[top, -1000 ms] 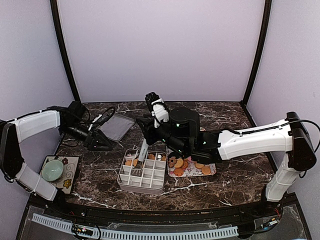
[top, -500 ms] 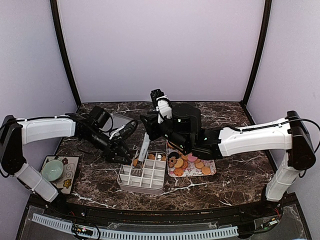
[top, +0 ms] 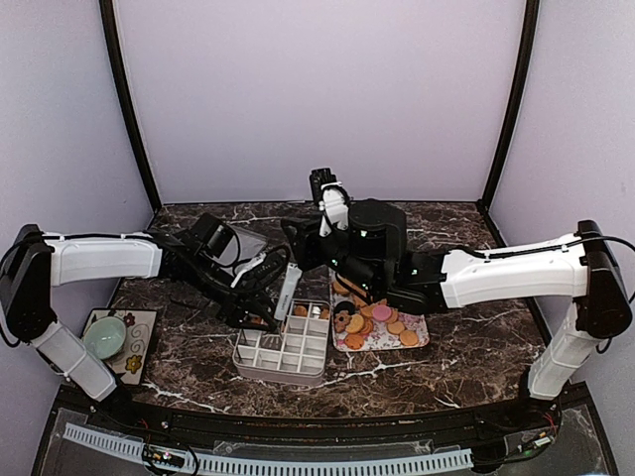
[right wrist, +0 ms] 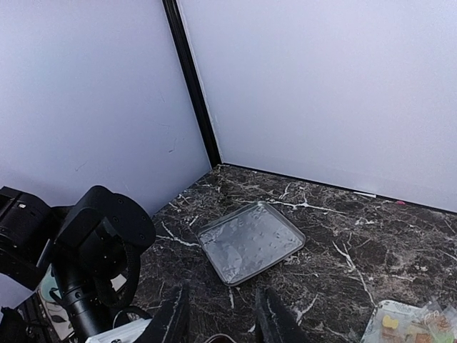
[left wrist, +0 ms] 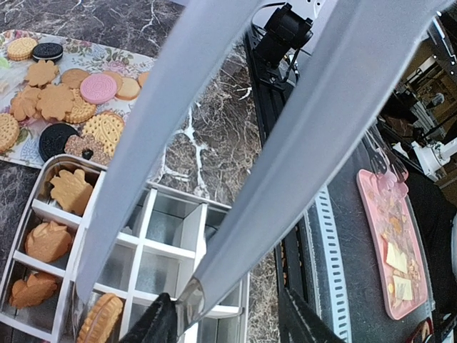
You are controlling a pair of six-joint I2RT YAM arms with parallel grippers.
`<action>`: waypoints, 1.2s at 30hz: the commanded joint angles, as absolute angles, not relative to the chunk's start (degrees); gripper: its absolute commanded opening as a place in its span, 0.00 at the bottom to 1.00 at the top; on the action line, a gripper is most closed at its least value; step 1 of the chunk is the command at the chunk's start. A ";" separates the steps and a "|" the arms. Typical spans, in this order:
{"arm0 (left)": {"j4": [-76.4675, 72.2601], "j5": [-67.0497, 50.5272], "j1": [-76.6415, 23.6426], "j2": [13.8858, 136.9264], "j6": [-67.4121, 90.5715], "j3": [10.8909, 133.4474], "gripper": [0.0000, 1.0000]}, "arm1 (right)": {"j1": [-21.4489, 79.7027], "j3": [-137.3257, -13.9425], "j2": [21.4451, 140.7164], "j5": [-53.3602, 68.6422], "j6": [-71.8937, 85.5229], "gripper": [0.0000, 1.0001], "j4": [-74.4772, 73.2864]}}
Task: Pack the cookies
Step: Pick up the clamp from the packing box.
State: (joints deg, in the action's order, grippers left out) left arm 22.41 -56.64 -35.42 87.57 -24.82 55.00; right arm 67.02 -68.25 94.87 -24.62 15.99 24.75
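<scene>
left wrist view shows cookies (left wrist: 57, 100) on the flowered tray (left wrist: 121, 56) and in the divided box (left wrist: 178, 196), the left gripper (left wrist: 228, 314) about half open beside the tongs (left wrist: 285, 157) and their 2 tips. from above, the right gripper (top: 295, 250) clasps the tongs' top; its own view hides this.

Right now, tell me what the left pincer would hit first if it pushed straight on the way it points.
Most likely the metal tongs: one blade's tip sits right between the open fingers of the left pincer. Beyond that comes the divided box, though depth is hard to judge.
</scene>
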 commanded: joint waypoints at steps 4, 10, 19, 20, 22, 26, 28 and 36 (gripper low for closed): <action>18.66 -51.59 -38.47 88.49 -23.86 54.68 0.34 | 66.91 -68.68 92.35 -26.93 17.23 0.32 25.74; 18.55 -51.45 -38.48 88.34 -24.42 54.73 0.22 | 66.65 -66.50 87.78 -28.43 17.15 0.32 25.68; 21.79 -52.63 -38.49 87.75 -26.51 56.65 0.00 | 65.96 -61.47 81.98 -29.40 15.42 0.38 24.56; 22.47 -53.04 -38.46 87.61 -26.75 57.39 0.00 | 65.84 -60.98 81.24 -29.51 15.24 0.38 24.43; 23.60 -53.65 -38.49 87.62 -27.08 58.76 0.00 | 65.59 -59.41 79.76 -29.65 15.01 0.39 24.33; 25.19 -54.47 -38.42 87.62 -27.27 60.79 0.00 | 65.35 -56.07 76.36 -30.61 14.74 0.42 24.19; 25.39 -54.72 -38.49 87.61 -27.10 61.23 0.00 | 65.35 -54.57 74.99 -31.30 14.48 0.42 24.14; 23.69 -55.31 -38.48 87.42 -26.97 59.42 0.00 | 65.39 -50.68 73.92 -31.07 15.15 0.48 23.75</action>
State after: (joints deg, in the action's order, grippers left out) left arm 23.53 -53.08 -38.17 88.60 -26.28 59.94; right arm 65.63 -51.99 74.13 -30.89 15.07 22.76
